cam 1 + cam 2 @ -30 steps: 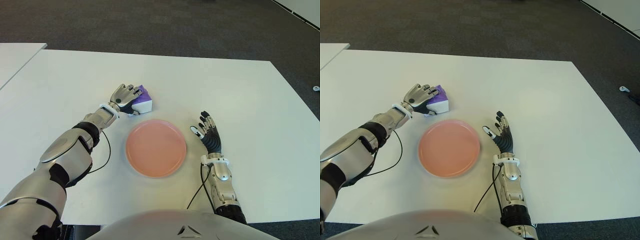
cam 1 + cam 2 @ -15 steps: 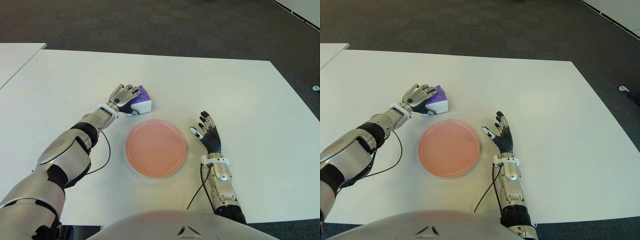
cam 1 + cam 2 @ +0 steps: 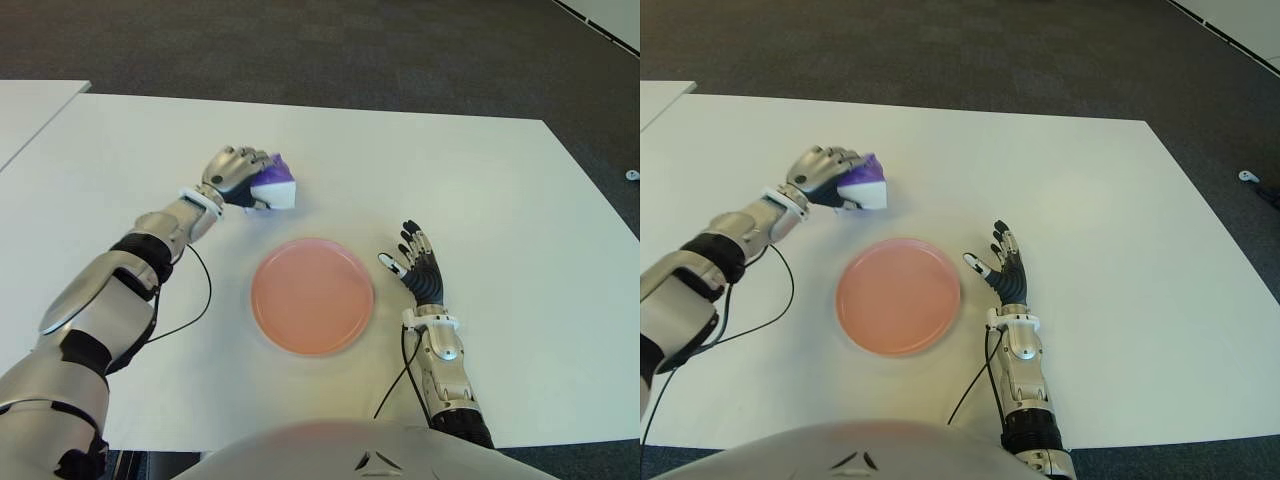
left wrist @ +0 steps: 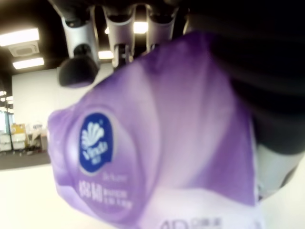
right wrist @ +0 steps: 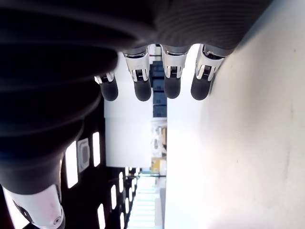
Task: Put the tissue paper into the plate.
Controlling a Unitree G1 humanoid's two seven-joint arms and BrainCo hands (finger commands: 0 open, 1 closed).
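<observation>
Nearest on the white bench point(image 3: 520, 200), the right hand point(image 3: 418, 272) shows just to the right of the pink plate point(image 3: 312, 296), its fingers point(image 5: 172, 85) straight, spread and holding nothing. The plate has nothing in it. Farther back and to the left, the left hand point(image 3: 232, 173) has its fingers point(image 4: 78, 52) clamped on the purple-and-white tissue paper pack point(image 3: 272, 186), which is beyond the plate's far-left rim and apart from it.

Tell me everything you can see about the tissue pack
The tissue pack is a small soft packet in glossy purple and white plastic wrap with a blue round logo and printed text. The left hand grips it, fingers curled over its top, beyond the pink plate on the robot's left, not yet in it.
</observation>
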